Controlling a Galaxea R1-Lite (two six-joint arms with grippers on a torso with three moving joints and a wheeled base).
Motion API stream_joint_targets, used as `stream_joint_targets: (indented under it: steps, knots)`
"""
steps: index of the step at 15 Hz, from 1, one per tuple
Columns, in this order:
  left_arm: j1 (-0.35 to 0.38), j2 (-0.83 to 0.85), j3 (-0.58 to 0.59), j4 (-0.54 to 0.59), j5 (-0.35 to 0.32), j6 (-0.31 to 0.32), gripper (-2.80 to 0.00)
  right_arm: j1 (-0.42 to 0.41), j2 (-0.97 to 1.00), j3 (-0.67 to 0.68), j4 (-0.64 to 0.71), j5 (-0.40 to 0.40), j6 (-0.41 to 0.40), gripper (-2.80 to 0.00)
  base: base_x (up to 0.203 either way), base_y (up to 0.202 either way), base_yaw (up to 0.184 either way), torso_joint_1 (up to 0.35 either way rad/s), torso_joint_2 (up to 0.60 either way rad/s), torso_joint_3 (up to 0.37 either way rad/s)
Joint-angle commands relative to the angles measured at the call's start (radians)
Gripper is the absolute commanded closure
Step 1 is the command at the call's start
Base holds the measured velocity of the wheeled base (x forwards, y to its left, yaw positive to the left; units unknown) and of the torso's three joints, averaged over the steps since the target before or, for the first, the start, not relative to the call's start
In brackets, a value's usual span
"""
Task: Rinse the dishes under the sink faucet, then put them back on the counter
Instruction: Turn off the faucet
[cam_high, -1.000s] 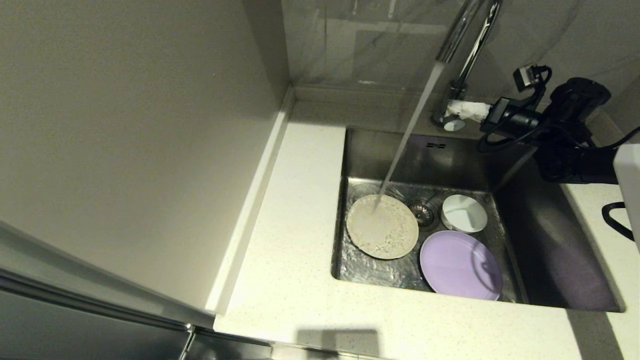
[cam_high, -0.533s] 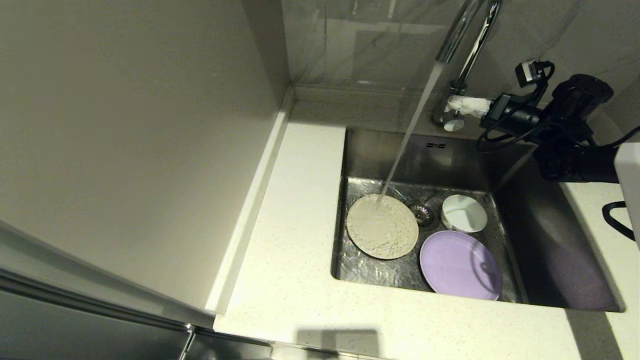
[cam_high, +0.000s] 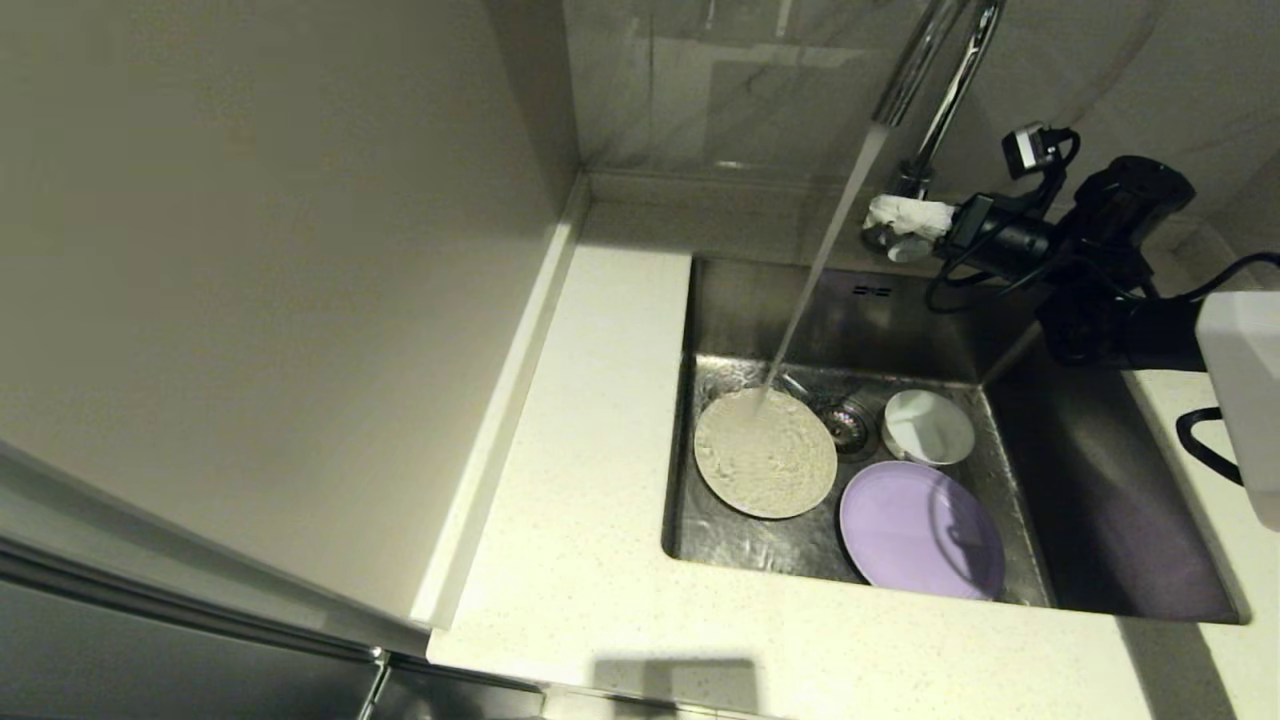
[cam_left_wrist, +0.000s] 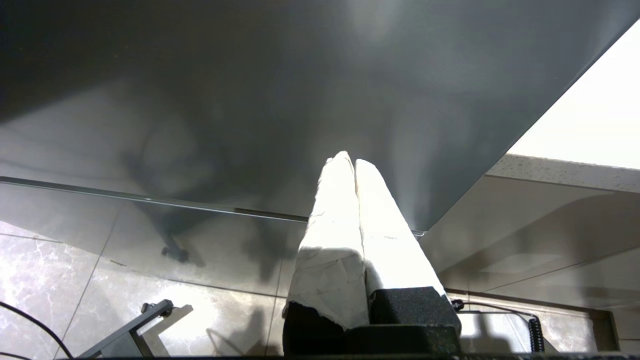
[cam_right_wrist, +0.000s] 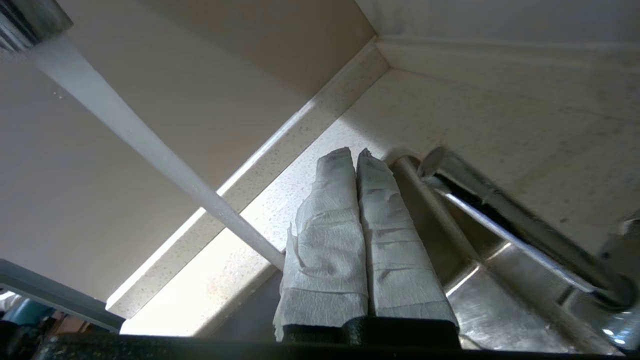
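Water runs from the chrome faucet (cam_high: 940, 70) onto the cream plate (cam_high: 765, 466) lying in the steel sink (cam_high: 1100, 500). The lavender plate (cam_high: 921, 530) and the small white bowl (cam_high: 928, 426) lie beside it, around the drain strainer (cam_high: 843, 424). My right gripper (cam_high: 885, 213) hovers shut and empty beside the faucet's base and lever (cam_right_wrist: 500, 210), above the sink's back edge; its paper-wrapped fingers (cam_right_wrist: 325, 235) are pressed together. My left gripper (cam_left_wrist: 349, 160) is shut and empty, parked low beside the cabinet, out of the head view.
The speckled counter (cam_high: 590, 420) surrounds the sink, with a raised back edge (cam_high: 700, 190) and a tall panel (cam_high: 250, 280) along its left. The water stream (cam_high: 815, 270) slants across the basin. A black cable (cam_high: 1215, 445) loops on the right counter.
My right gripper has shifted left and slightly up along the faucet's base. The water keeps flowing onto the cream plate; the dishes have not moved.
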Motion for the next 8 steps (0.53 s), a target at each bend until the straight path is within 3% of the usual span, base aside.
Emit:
stream_joint_targets:
  steps: [1,6,8]
  knots:
    - [0.000,-0.003,0.000,0.000,0.001,0.000,0.00,0.008,0.009,-0.013,-0.007,0.005,0.008,0.00,0.000,0.000,0.000,0.000,0.00,0.000]
    - [0.000,-0.004,0.000,0.000,0.001,0.000,0.00,0.001,0.023,-0.014,-0.072,0.003,0.006,0.00,0.000,0.000,0.000,0.000,0.00,0.000]
    - [-0.001,-0.003,0.000,0.000,0.001,0.000,0.00,-0.005,0.039,-0.013,-0.093,-0.054,0.001,0.00,0.000,0.000,0.000,0.000,0.00,0.000]
